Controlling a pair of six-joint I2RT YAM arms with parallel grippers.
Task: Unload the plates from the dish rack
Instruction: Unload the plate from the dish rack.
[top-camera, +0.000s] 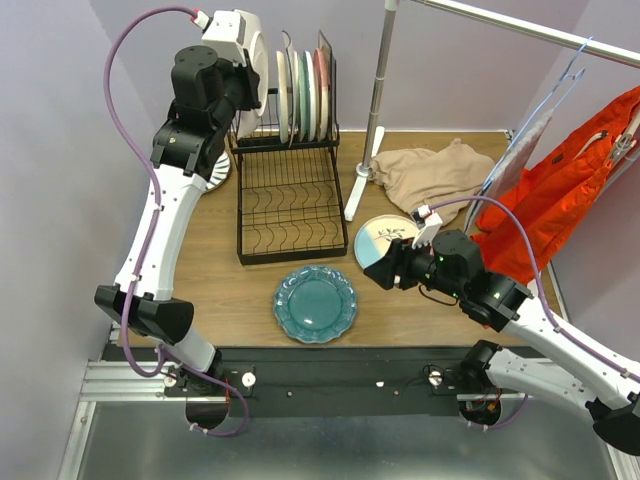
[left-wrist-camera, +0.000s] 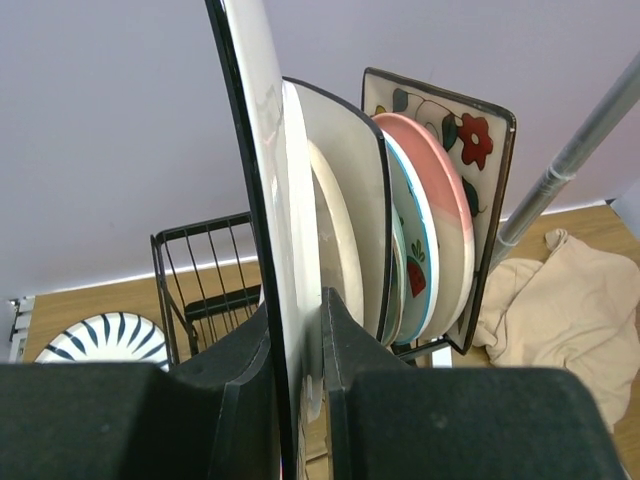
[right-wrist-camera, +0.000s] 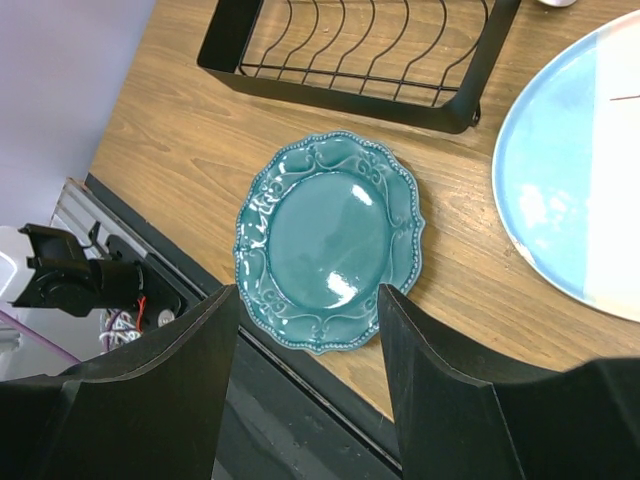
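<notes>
At the dish rack (top-camera: 288, 147), left gripper (left-wrist-camera: 298, 345) clamps a half-hidden plate (left-wrist-camera: 265, 150); right gripper (right-wrist-camera: 305, 300) released.

We saw the teal plate (right-wrist-camera: 328, 240), embossed with scrolls, beside a blue-and-cream plate (right-wrist-camera: 560, 180). We caught a striped plate (left-wrist-camera: 105, 338), white with dark rays, a black-rimmed white plate (left-wrist-camera: 275, 200), a pink-and-cream plate (left-wrist-camera: 450, 220) and a square plate (left-wrist-camera: 470, 135) with red flowers. The wire rack (right-wrist-camera: 340, 92) was black, the cloth (top-camera: 432, 172) beige and the garment (top-camera: 575, 190) orange.

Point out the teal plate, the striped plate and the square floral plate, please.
teal plate (right-wrist-camera: 330, 240): right wrist view, its glossy centre.
striped plate (left-wrist-camera: 100, 340): left wrist view, its striped face.
square floral plate (left-wrist-camera: 470, 135): left wrist view, upper corner, on the red flower.
</notes>
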